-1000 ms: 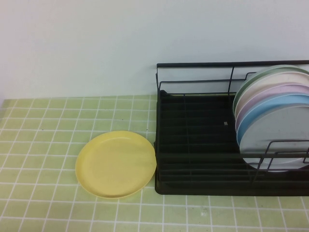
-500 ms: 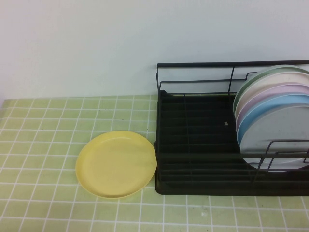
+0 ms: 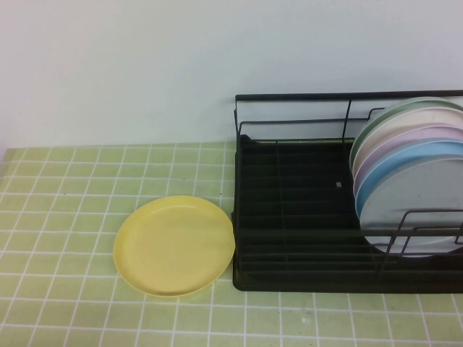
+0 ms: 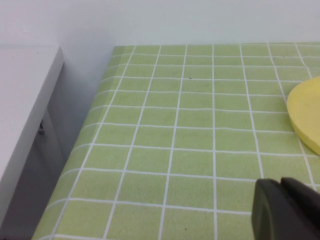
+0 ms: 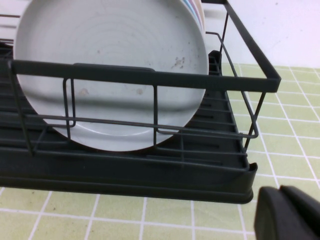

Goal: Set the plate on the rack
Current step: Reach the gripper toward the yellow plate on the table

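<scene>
Yellow round plastic plate [image 3: 174, 246] is lying flat on the green tiled worktop [image 3: 58, 217], lower centre-left, just beside the black wire dish rack [image 3: 304, 282]; nothing done yet. Left hand [image 4: 287, 210] is hovering clenched, empty, near it; right hand [image 5: 290, 212] likewise by the rack's front.

Grey plate [image 5: 107, 55] upright in rack [image 5: 150, 78]; right gripper [image 5: 281, 200], seemingly closed, nearby
</scene>
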